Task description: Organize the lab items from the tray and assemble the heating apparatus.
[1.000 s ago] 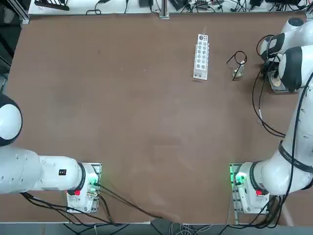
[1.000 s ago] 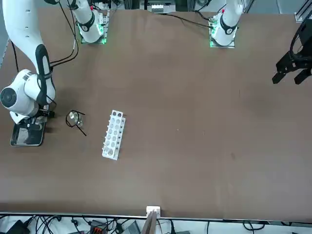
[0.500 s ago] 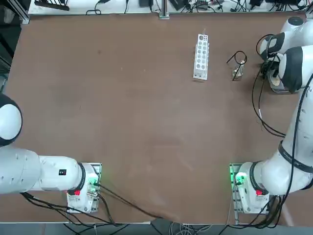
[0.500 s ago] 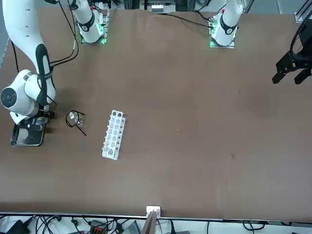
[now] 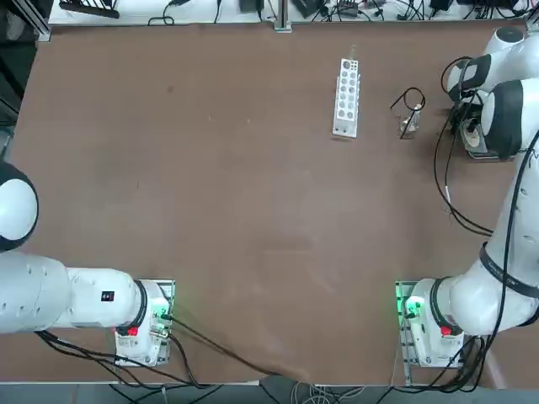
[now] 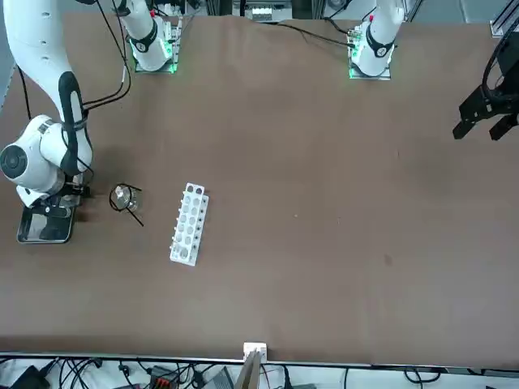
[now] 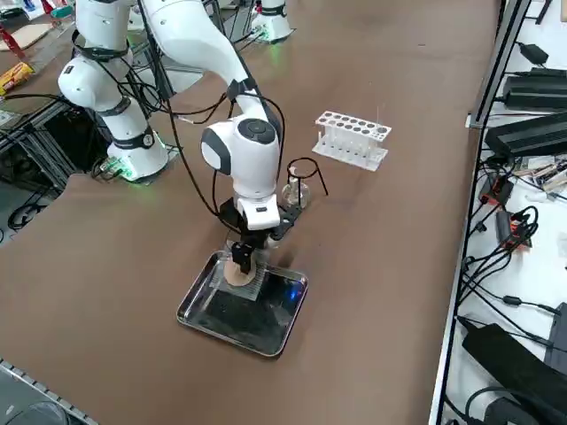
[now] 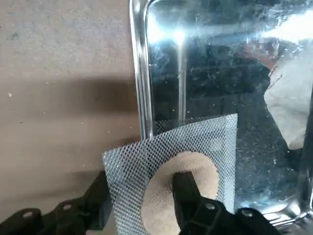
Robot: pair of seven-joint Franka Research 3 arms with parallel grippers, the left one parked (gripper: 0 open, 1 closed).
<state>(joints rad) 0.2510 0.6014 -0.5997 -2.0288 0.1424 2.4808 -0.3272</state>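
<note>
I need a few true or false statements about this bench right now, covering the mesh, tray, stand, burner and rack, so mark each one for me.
1. The mesh lies partly over the rim of the tray. True.
2. The burner stands inside the tray. False: it is on the table, at the wire stand.
3. The right gripper is at the mesh. True.
4. The mesh's round centre is black. False: it is pale tan.
5. The rack is white with round holes. True.
</note>
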